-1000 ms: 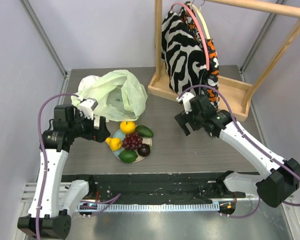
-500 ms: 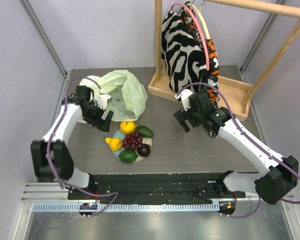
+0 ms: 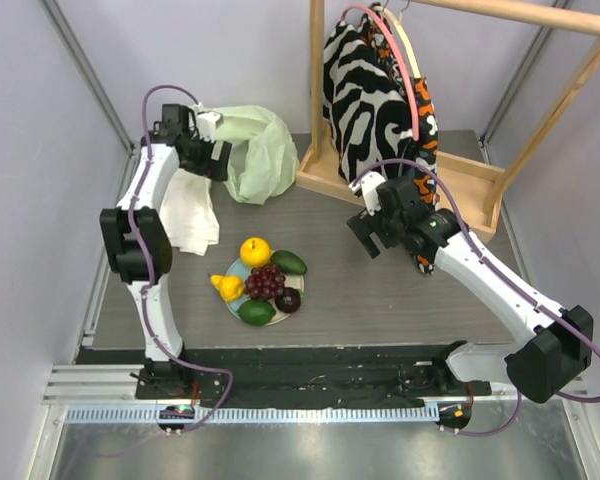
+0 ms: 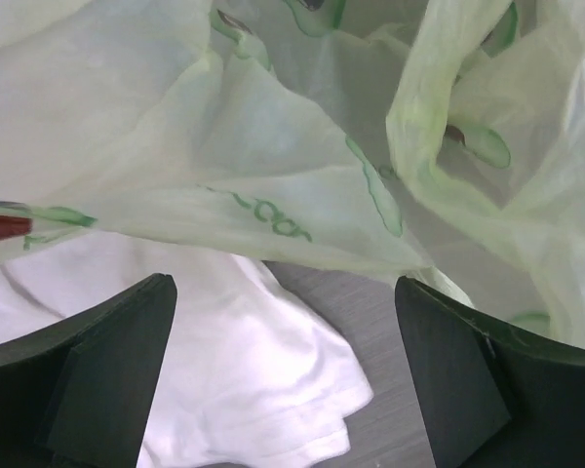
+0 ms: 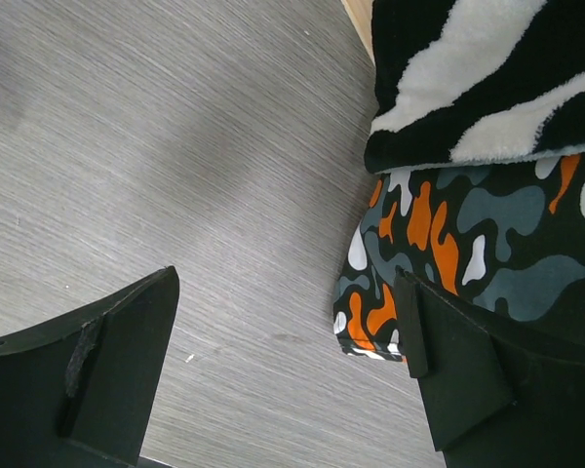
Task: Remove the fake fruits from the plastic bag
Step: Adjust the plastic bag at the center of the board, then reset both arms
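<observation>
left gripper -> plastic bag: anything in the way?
Nothing visible. The left gripper, jaws open, sits at the left edge of the plastic bag, and in the wrist view the bag film fills the space straight ahead. The white cloth lies below and beside, not between. The fake fruits sit apart, nearer the arm bases.

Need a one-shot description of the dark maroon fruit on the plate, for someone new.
On the grey table, nearer than the wooden clothes rack, sits a small plate of fruit. The dark maroon fruit lies at its near-right edge beside the grape bunch; it is one smooth dark piece, not a cluster.
</observation>
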`<state>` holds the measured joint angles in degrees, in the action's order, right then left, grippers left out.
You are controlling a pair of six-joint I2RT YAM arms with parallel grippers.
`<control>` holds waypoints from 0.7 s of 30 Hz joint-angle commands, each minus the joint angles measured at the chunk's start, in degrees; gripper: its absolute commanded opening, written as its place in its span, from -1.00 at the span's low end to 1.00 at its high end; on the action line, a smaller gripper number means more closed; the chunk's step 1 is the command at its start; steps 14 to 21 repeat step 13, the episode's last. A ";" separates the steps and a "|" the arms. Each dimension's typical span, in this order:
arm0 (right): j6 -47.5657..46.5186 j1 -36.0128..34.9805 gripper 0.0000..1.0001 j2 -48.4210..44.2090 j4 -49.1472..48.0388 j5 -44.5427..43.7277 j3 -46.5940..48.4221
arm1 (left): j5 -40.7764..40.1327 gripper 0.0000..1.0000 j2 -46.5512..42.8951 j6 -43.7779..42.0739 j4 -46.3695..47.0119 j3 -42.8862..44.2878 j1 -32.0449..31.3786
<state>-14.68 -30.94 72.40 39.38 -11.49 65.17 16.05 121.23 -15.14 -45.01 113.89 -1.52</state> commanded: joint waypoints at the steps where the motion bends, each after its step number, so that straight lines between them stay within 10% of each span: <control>1: 1.05 0.26 0.99 -0.24 -2.64 -1.17 1.37 | 1.79 1.00 -15.46 1.87 0.79 -11.72 0.20; 13: -0.09 0.26 0.99 4.42 -6.06 0.67 0.84 | -11.04 1.00 -63.55 14.77 15.20 -48.82 1.08; 21: -0.09 0.26 0.99 4.42 -6.06 0.67 0.84 | -11.04 1.00 -63.55 14.77 15.20 -48.82 1.08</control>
